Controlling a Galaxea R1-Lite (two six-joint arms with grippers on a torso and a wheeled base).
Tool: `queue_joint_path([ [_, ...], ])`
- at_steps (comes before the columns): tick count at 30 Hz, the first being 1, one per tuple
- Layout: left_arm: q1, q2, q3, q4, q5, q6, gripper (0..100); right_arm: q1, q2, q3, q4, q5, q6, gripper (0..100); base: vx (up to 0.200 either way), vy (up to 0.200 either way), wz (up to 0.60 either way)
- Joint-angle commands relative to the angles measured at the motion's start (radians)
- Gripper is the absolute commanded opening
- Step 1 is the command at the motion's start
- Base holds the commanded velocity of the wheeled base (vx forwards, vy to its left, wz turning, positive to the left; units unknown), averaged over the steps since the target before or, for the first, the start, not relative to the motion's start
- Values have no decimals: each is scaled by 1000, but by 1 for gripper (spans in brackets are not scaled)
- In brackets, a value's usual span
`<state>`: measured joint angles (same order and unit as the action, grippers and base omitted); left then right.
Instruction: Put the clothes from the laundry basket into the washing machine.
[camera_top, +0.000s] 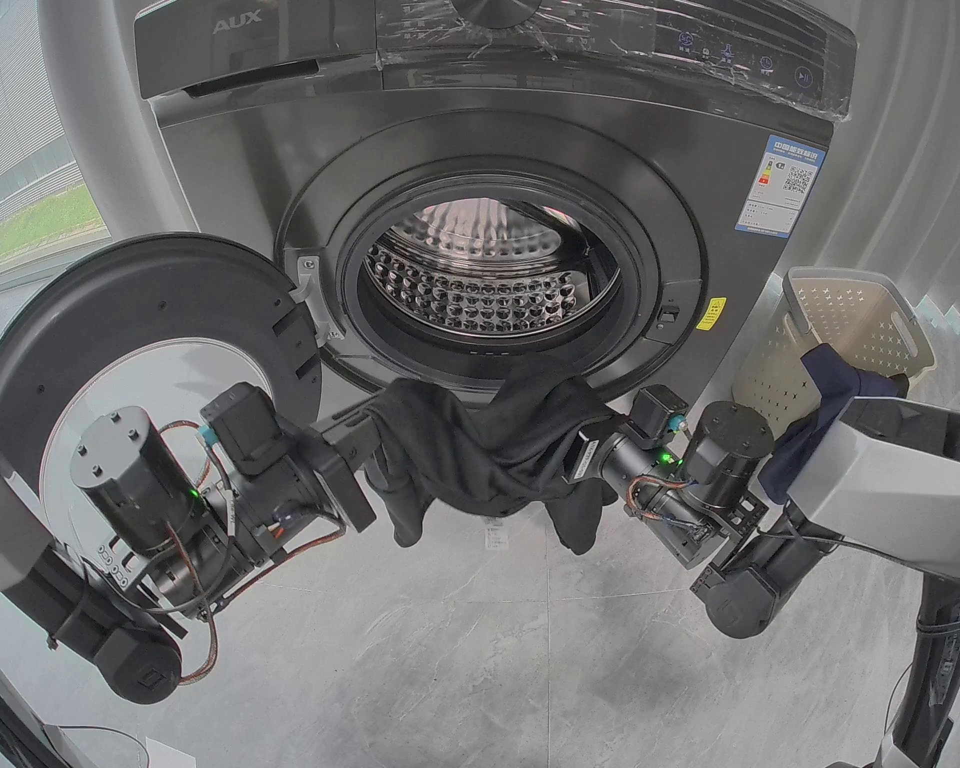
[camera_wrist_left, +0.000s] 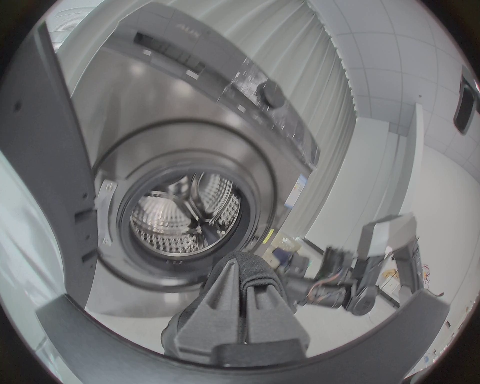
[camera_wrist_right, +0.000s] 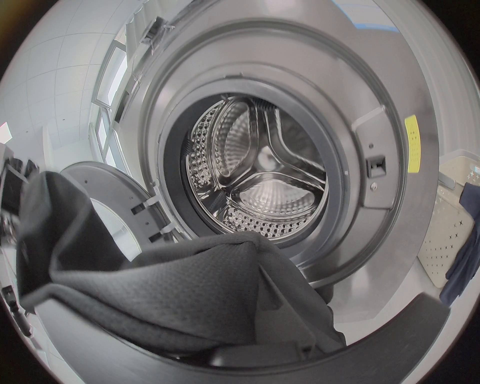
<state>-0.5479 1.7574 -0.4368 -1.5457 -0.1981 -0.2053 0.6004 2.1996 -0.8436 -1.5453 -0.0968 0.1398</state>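
Black garment (camera_top: 480, 445) stretches between left end effector (camera_wrist_left: 245, 287) and right end effector (camera_top: 585, 455).

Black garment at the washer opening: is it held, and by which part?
The black garment is held by both: left gripper pinches one end, right gripper the other; the middle sags between them.

Black arms (camera_top: 255, 470) (green lights (camera_top: 193, 492)), grey left claw (camera_wrist_left: 241, 287).
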Motion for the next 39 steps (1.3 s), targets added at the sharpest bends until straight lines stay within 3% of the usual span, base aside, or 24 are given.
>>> queue_joint_path([
  [1, 23, 100, 49, -2, -1, 9, 0, 27, -93, 55, 1, 0, 0, 0, 0, 0, 0],
  [3, 23, 114, 53, -2, -1, 11, 0, 32, -96, 61, 1, 0, 0, 0, 0, 0, 0],
  [9, 16, 246, 63, -5, -6, 61, 0, 68, -118, 74, 1, -3, 6, 0, 0, 0, 0],
  [14, 14, 260, 72, -5, -12, 64, 0, 70, -118, 74, 1, -3, 7, 0, 0, 0, 0],
  [15, 14, 260, 78, -5, -12, 64, 100, 68, -118, 70, 1, -3, 7, 0, 0, 0, 0],
  [20, 8, 261, 153, -5, -15, 67, 100, 61, -116, 63, -1, -3, 6, 0, 0, 0, 0],
  [23, -18, 264, 228, -5, -38, 103, 100, 58, -116, 60, -1, -3, 4, 0, 0, 0, 0],
  [25, -20, 264, 231, -5, -40, 104, 100, 58, -116, 60, -1, -3, 4, 0, 0, 0, 0],
  [26, -41, 280, 270, -5, -60, 129, 100, 56, -116, 46, 1, -3, 3, 0, 0, 0, 0],
  [27, -46, 281, 276, -5, -60, 133, 100, 55, -115, 43, 1, -4, 3, 0, 0, 0, 0],
  [39, -64, 292, 259, -7, -63, 158, 100, 56, -113, 41, -1, -6, 9, 0, 0, 0, 0],
])
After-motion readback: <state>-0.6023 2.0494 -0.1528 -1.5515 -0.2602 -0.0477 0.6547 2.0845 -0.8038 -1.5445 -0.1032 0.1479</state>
